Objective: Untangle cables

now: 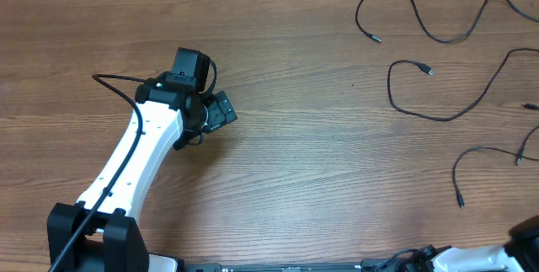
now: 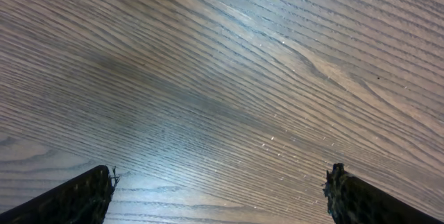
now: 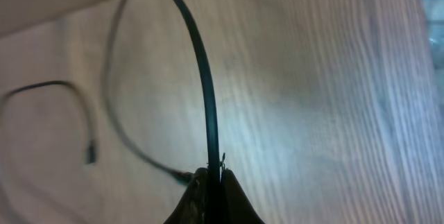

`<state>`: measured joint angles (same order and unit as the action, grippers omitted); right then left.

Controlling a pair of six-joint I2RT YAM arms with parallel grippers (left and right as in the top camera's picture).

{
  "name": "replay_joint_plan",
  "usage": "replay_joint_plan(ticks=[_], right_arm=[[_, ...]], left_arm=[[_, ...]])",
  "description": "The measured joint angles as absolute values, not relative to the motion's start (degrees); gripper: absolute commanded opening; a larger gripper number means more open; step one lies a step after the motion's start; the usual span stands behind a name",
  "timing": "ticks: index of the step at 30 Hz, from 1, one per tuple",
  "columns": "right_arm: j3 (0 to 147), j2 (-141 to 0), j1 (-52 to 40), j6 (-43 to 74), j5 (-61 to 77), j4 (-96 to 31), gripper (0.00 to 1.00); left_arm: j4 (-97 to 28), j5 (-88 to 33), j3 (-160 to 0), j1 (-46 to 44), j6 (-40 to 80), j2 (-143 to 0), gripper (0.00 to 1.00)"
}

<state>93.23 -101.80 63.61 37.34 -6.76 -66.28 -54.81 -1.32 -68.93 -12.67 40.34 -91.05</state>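
Left end effector [image 2: 222, 175] wide; right [image 3: 215, 177] clamped

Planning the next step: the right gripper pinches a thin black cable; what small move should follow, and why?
Probably ease the right gripper away from the second loose black cable beside it, drawing its thin black cable clear. Its jaws are shut on that cable, while the open left gripper faces only bare wooden table.

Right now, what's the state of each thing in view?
left gripper: jaws open, empty, over the table.
right gripper: jaws shut on held cable.
held cable: pinched, arcing away from the jaws.
top cable: loose on table, plug end free.
middle cable: loose on table, plug end free.
lower cable: loose on table, plug end free.
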Motion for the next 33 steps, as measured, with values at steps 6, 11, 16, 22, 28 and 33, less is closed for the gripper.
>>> replay_joint_plan(ticks=[6,11,16,22,28,33], right_arm=[[90.7,-105.4,63.7,38.6,-9.8,-65.0,0.04],[86.0,-105.8,63.7,39.2,-11.8,-61.5,0.13],[79.5,-106.0,63.8,39.0,-14.2,-57.1,0.15],[73.6,-106.5,63.8,39.4,-15.4,-52.8,0.43],[73.0,-106.5,63.8,36.3,-10.3,-48.7,0.47],[73.0,-106.5,63.6,29.3,1.4,-43.2,0.58]], left_arm=[[-54.8,-1.3,-68.9,-12.7,40.3,-91.0,1.0],[-54.8,-1.3,-68.9,-12.7,40.3,-91.0,1.0],[-54.8,-1.3,-68.9,-12.7,40.3,-91.0,1.0],[-54.9,-1.3,-68.9,-12.7,40.3,-91.0,1.0],[-55.0,-1.3,-68.9,-12.7,40.3,-91.0,1.0],[-55.1,-1.3,-68.9,-12.7,40.3,-91.0,0.99]])
